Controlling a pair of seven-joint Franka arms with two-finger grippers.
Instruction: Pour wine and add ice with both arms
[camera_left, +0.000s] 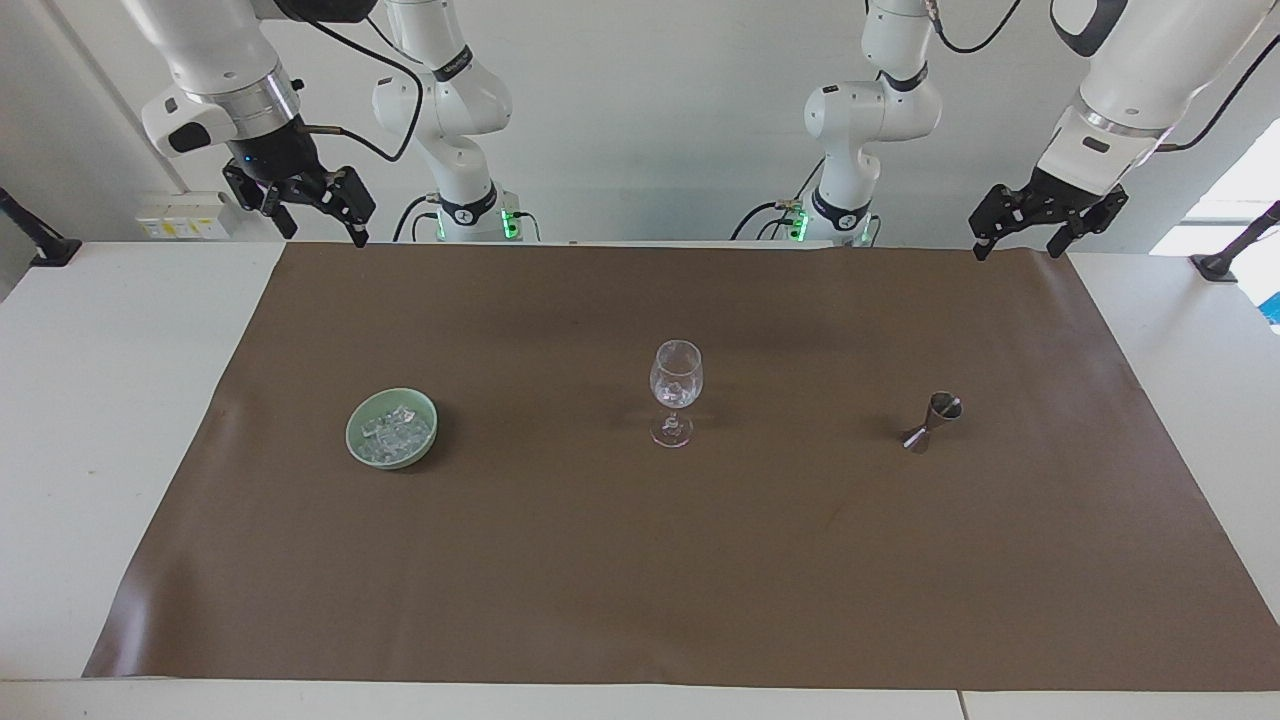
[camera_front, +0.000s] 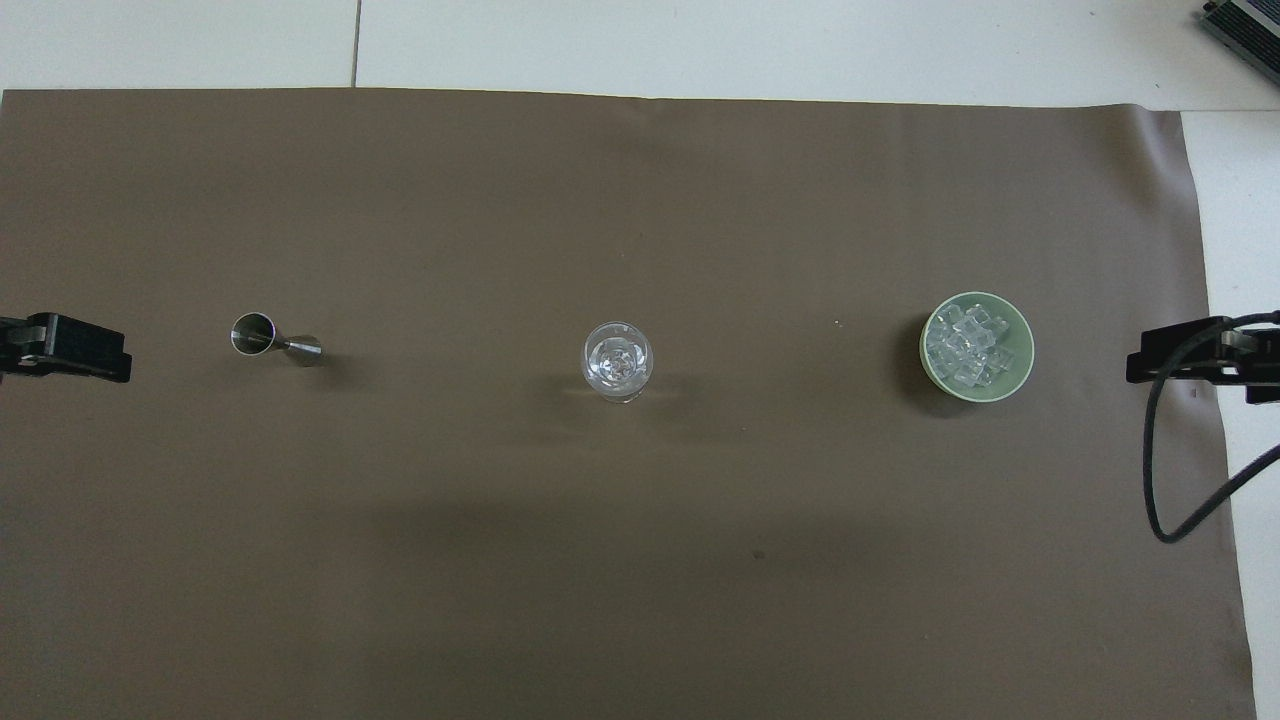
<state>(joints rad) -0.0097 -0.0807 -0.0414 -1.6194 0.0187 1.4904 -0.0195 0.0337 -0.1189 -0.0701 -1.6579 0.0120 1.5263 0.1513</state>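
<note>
A stemmed wine glass (camera_left: 675, 385) (camera_front: 617, 360) stands upright mid-mat, with something clear glinting inside. The ice (camera_left: 397, 432) (camera_front: 963, 348) is heaped in a pale green bowl (camera_left: 352, 432) (camera_front: 1026, 352) toward the right arm's end. A metal jigger (camera_left: 935, 420) (camera_front: 268, 338) stands toward the left arm's end. No wine shows in either view. My right gripper (camera_left: 316, 226) (camera_front: 1190, 362) hangs open and empty over the mat at its own end. Over the other end, my left gripper (camera_left: 1017, 248) (camera_front: 70, 350) is open too, holding nothing.
A brown mat (camera_left: 640, 560) covers most of the white table (camera_left: 90, 400). Black clamp stands sit at both table ends (camera_left: 40, 240) (camera_left: 1225, 262). A black cable (camera_front: 1158, 470) loops down from the right arm.
</note>
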